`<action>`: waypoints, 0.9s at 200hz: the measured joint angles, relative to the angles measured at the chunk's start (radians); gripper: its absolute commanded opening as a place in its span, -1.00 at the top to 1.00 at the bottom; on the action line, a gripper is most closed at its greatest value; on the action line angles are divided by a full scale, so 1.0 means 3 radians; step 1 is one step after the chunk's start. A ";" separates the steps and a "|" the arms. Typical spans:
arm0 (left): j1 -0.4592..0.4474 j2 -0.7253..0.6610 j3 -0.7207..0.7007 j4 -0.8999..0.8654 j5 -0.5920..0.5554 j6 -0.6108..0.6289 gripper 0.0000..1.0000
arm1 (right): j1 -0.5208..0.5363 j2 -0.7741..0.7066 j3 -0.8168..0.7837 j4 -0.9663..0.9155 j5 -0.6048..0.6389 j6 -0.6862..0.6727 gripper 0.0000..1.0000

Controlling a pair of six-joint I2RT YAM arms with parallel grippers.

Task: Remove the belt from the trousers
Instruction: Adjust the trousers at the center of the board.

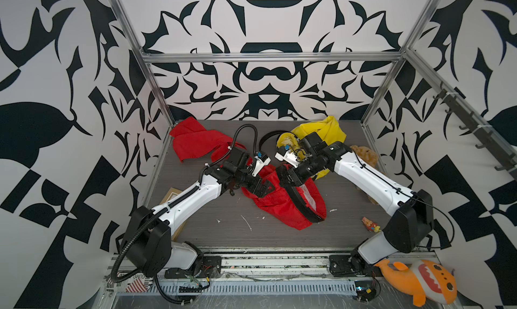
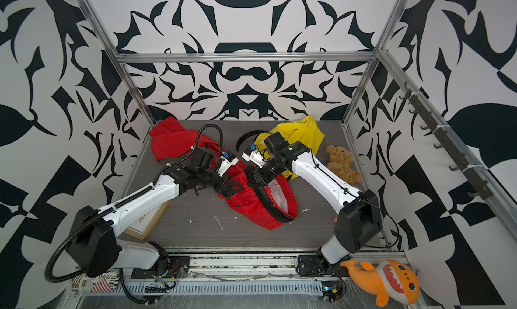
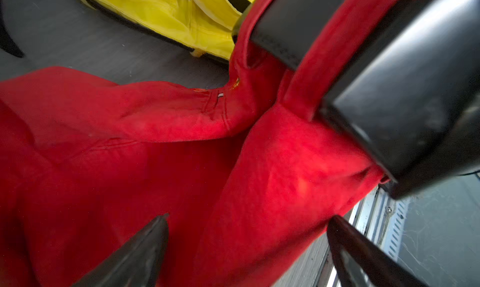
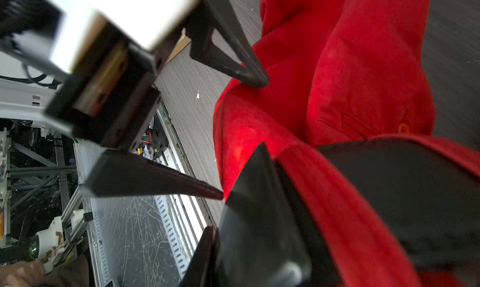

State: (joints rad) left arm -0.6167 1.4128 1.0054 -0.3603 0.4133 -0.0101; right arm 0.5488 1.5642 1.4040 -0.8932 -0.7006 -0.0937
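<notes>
Trousers (image 1: 279,209): red cloth, matt, short fuzzy nap.
Belt (image 1: 303,206): black, smooth, leather-like, slight sheen.
Bench (image 1: 212,209): grey, matt, fine straight grain like wood laminate.
Yellow garment (image 1: 330,131): thin smooth cloth, matt.
Frame rail (image 1: 268,57): bare brushed metal, dull shine.
Teddy bear (image 2: 342,162): tan shaggy plush.

White-shelled arms (image 1: 193,194), black joints (image 1: 151,237), ribbed black cable conduit (image 1: 120,253)
</notes>
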 measured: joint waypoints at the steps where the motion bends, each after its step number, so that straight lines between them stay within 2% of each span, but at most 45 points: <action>1: 0.0000 0.0005 0.0000 0.0004 0.0004 -0.0004 -0.89 | 0.0000 0.0000 0.0001 -0.0003 0.0000 -0.0001 1.00; 6: 0.0000 0.0031 0.0000 0.0031 0.0032 -0.0009 -0.74 | -0.0003 0.0000 0.0013 -0.0018 -0.0003 -0.0014 1.00; 12: -0.0004 0.0066 0.0001 0.0072 0.0071 -0.0019 -0.35 | -0.0009 0.0000 0.0024 -0.0032 -0.0008 -0.0028 1.00; 18: -0.0006 0.0106 0.0006 0.0113 0.0100 -0.0048 0.15 | -0.0014 0.0000 0.0032 -0.0045 -0.0008 -0.0041 1.00; 24: -0.0011 0.0142 0.0010 0.0148 0.0114 -0.0072 0.66 | -0.0019 0.0000 0.0045 -0.0062 -0.0004 -0.0053 0.71; 28: -0.0015 0.0168 0.0015 0.0165 0.0123 -0.0081 0.94 | -0.0024 0.0001 0.0050 -0.0071 0.0001 -0.0061 0.48; 30: -0.0018 0.0182 0.0020 0.0177 0.0125 -0.0095 1.00 | -0.0028 0.0001 0.0055 -0.0075 0.0006 -0.0062 0.37; 36: -0.0022 0.0220 0.0027 0.0211 0.0126 -0.0125 1.00 | -0.0043 0.0003 0.0064 -0.0093 0.0033 -0.0060 0.10; 42: -0.0022 0.0243 0.0031 0.0238 0.0123 -0.0153 1.00 | -0.0058 0.0003 0.0076 -0.0121 0.0071 -0.0060 -0.07; 65: -0.0024 0.0270 0.0033 0.0264 0.0079 -0.0275 1.00 | -0.0128 -0.0043 0.0126 -0.0230 0.0459 -0.0015 -0.34; 85: -0.0024 0.0268 0.0081 0.0158 0.0011 -0.0367 1.00 | -0.0144 -0.0278 0.0088 -0.0350 0.0931 0.0169 -0.86; 106: -0.0027 0.0268 0.0173 0.0032 -0.0043 -0.0439 1.00 | 0.0056 -0.0769 -0.0081 -0.0359 0.1396 0.0477 -0.95; 131: -0.0028 0.0268 0.0309 -0.0192 -0.0107 -0.0506 1.00 | 0.0763 -0.1235 -0.0371 -0.0284 0.1937 0.0979 -0.97; 154: -0.0034 0.0270 0.0389 -0.0313 -0.0135 -0.0565 1.00 | 0.1275 -0.1260 -0.0724 -0.0107 0.2435 0.1391 -0.97; 180: -0.0037 0.0268 0.0429 -0.0448 -0.0163 -0.0628 1.00 | 0.1490 -0.0898 -0.1118 0.0242 0.3024 0.1691 -0.98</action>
State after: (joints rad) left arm -0.6277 1.4933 1.1339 -0.4946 0.3645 -0.1986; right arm 0.9958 1.2949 1.0687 -0.8207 0.2066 0.4137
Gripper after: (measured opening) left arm 0.055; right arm 0.989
